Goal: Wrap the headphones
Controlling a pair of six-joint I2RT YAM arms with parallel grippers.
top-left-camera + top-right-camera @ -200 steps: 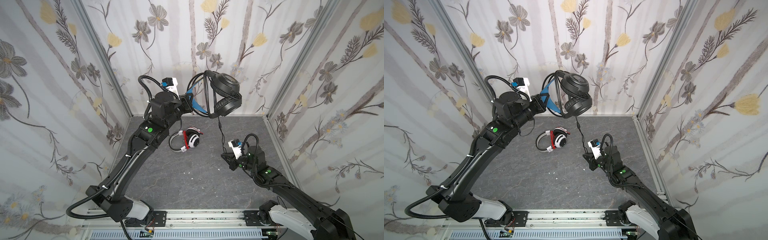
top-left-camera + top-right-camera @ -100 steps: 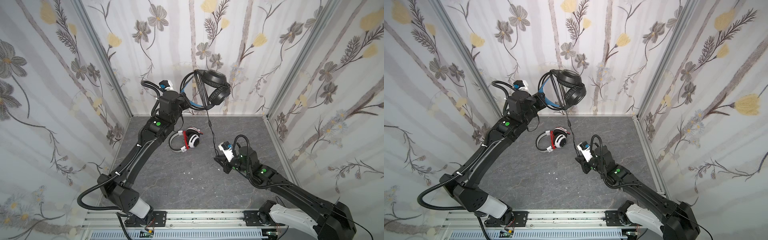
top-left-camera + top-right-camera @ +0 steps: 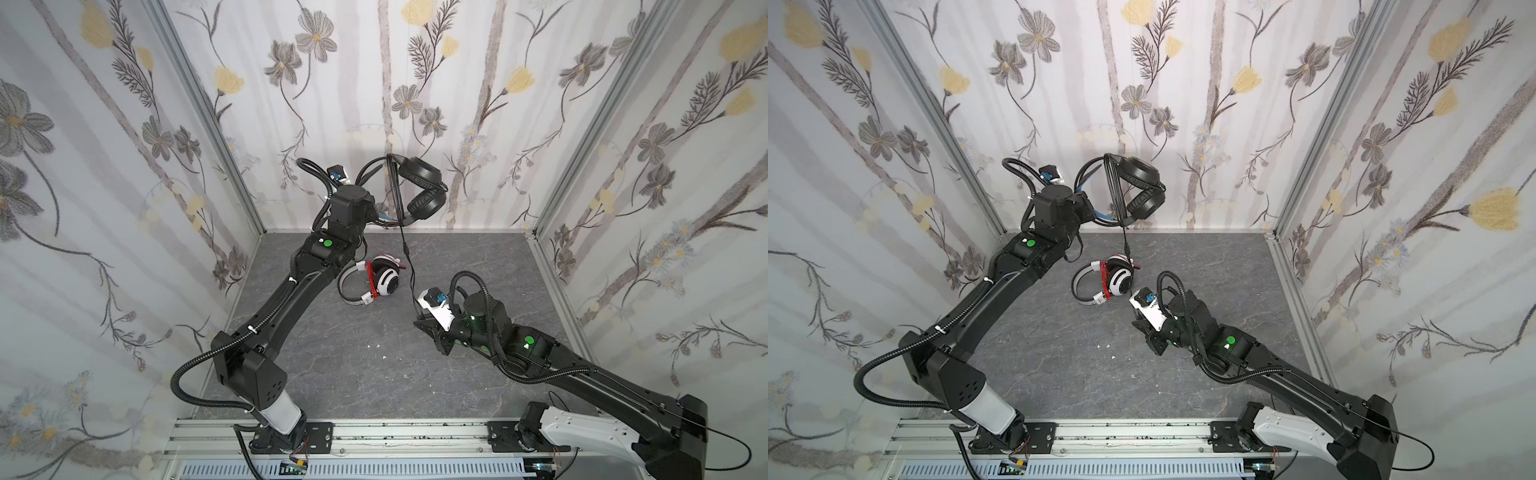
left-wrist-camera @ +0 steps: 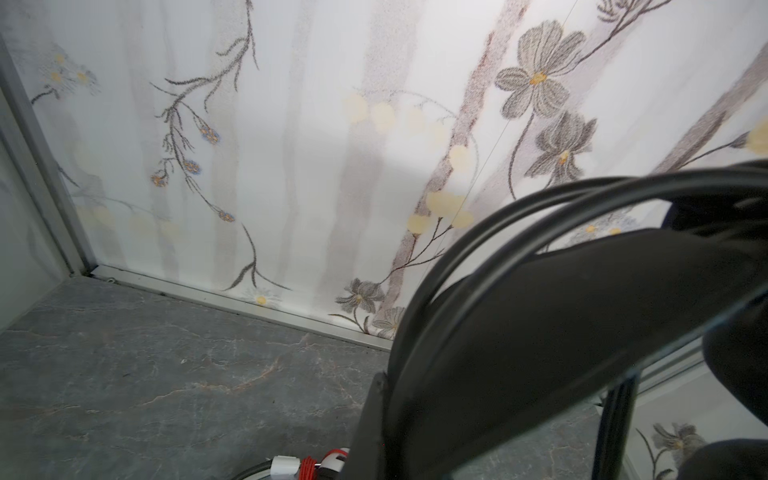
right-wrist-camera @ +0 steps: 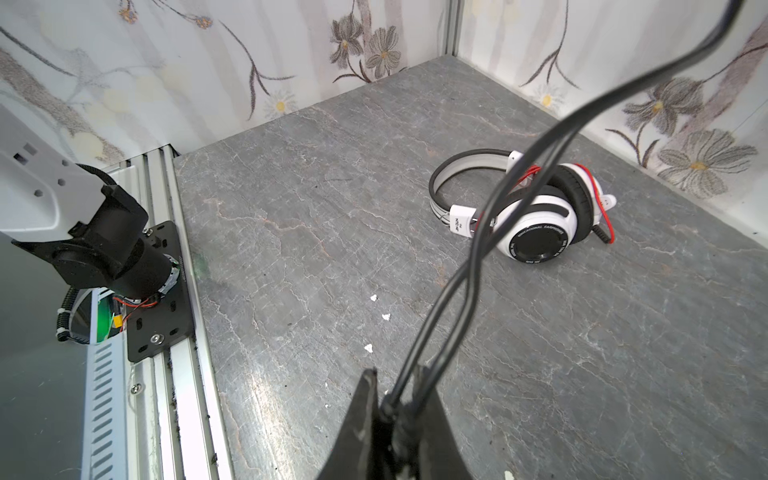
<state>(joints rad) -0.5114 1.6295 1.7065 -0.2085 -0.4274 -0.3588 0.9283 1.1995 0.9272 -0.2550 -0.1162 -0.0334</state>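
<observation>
Above the back of the table [image 3: 332, 374], our left hand [image 3: 380, 216] grips the black headphones [image 3: 420, 183]; our right hand [image 5: 394, 409] is clamped on their black cord [image 5: 478, 249].

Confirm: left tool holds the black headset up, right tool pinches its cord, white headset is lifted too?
Wrong on the white headset: it lies on the tabletop, as both top views show. Left tool holds the black headset up, right tool pinches its cord.
</observation>
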